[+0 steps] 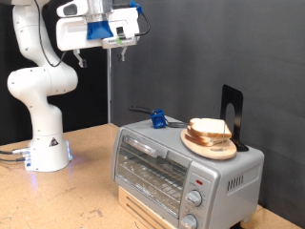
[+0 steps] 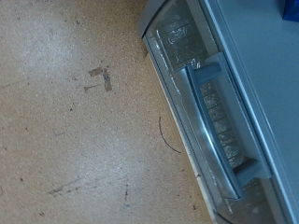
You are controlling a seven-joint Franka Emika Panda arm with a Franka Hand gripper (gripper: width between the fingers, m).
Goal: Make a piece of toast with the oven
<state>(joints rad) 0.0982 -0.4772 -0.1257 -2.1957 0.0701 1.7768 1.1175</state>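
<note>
The silver toaster oven [image 1: 181, 167] stands on the wooden table at the exterior view's lower right, with its glass door shut. A round wooden plate [image 1: 212, 145] sits on its roof and carries pale bread; the top slice is the piece of toast [image 1: 208, 127]. My gripper [image 1: 118, 42] hangs high up at the exterior view's top, above and to the left of the oven, well clear of it and holding nothing that shows. The wrist view looks down on the oven's door and its handle [image 2: 211, 126]; no fingers show there.
A blue-and-black tool [image 1: 157, 118] lies on the oven's roof left of the plate. A black upright stand [image 1: 232, 113] is behind the plate. Two knobs [image 1: 194, 198] and a red light [image 1: 198, 179] are on the oven's front. The robot base [image 1: 46, 143] stands at the left on the table [image 2: 75, 112].
</note>
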